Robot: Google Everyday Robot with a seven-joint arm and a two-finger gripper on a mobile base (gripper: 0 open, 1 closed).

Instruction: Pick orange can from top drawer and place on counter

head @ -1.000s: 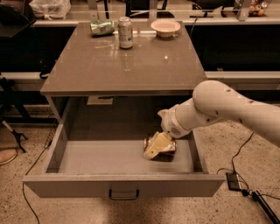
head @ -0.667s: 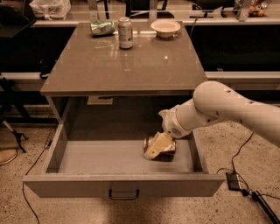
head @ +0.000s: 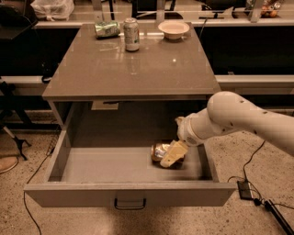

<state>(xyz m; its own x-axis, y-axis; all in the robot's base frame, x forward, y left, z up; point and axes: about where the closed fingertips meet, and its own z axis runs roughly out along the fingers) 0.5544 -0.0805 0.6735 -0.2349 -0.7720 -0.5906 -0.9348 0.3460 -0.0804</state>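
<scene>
The top drawer (head: 133,195) is pulled open, with a dark handle on its front panel. The orange can (head: 160,150) lies on its side on the drawer floor at the right, orange-brown with shiny markings. My gripper (head: 171,155) is down inside the drawer, right at the can, with a cream finger (head: 173,153) lying across the can's front and hiding part of it. The white arm comes in from the right over the drawer's side. The counter (head: 133,64) is the glossy grey-brown top above the drawer.
At the counter's back stand an upright silver-green can (head: 131,34), a crushed green can (head: 106,29) lying down and a white bowl (head: 173,29). A cable and plug (head: 244,189) lie on the floor to the right. A white bag (head: 51,8) sits behind.
</scene>
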